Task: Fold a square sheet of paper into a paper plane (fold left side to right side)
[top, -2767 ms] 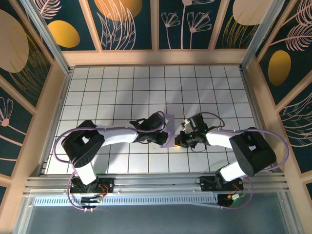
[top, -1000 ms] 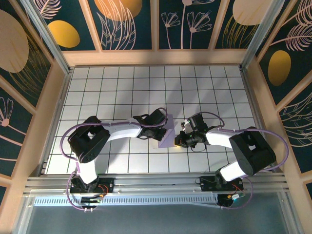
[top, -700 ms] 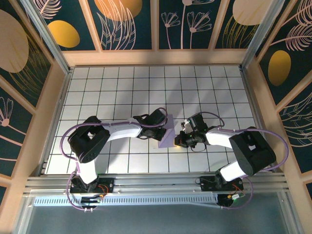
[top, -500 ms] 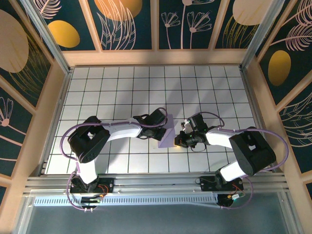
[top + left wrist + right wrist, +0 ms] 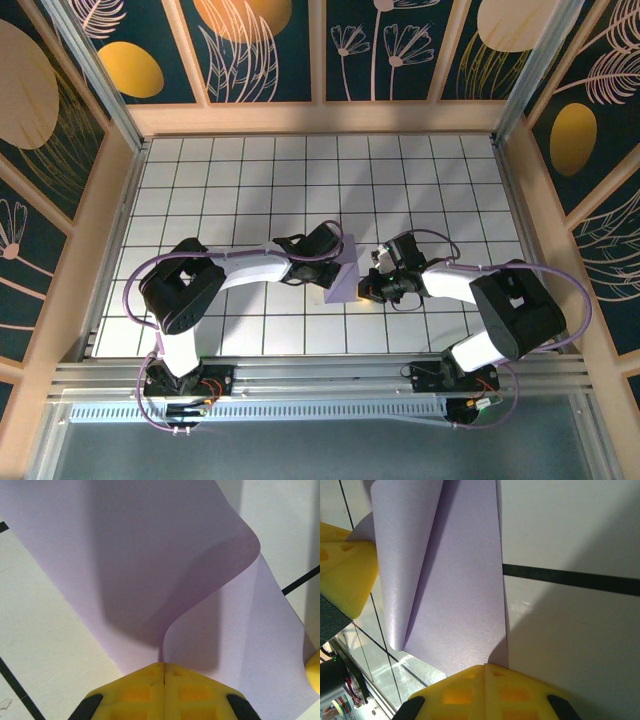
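Note:
The square sheet of paper (image 5: 345,272) is lavender and lies mid-table between both arms. Its left part is lifted and curls over toward the right. In the left wrist view the sheet (image 5: 125,555) bends upward, and its raised edge runs into the seam of my left gripper (image 5: 163,666), which is shut on it. From above, the left gripper (image 5: 337,260) sits over the sheet's left side. My right gripper (image 5: 485,668) is shut, with its yellow tips resting on the near right edge of the flat sheet (image 5: 460,590). From above, the right gripper (image 5: 366,288) sits at the sheet's right edge.
The white grid table (image 5: 230,180) stretches to wooden walls at the back and both sides. An aluminium rail (image 5: 300,385) carries the arm bases along the near edge. The left gripper's yellow finger (image 5: 345,575) shows beside the curled flap.
Since the earliest frame my left arm has shifted only slightly. Over the last second nothing visibly moves.

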